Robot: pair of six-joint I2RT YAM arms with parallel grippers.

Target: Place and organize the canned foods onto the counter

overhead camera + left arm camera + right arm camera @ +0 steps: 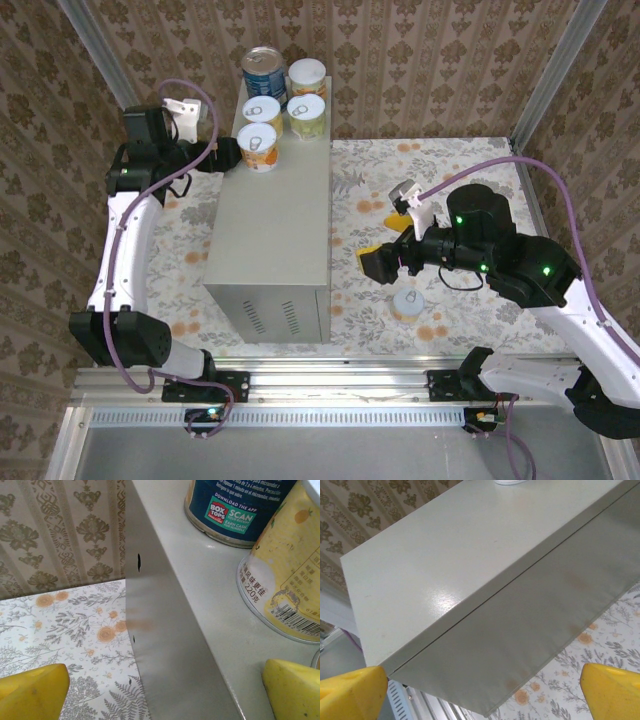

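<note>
My right claw [481,692] hangs wide open beside the grey sheet-metal desk [270,230]. The left claw [165,692], equally open, straddles the desk's left edge near five cans [262,112]. One can [407,303] stands on the floral floor [470,160]. It looks light, rigid and slick, so I'd pinch across its round wall.

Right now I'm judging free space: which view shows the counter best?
Top external: the whole top of the counter shows, five cans bunched at its far end. Left wrist shows one edge beside the blue can; right wrist, a slanted stretch of top and side.
</note>
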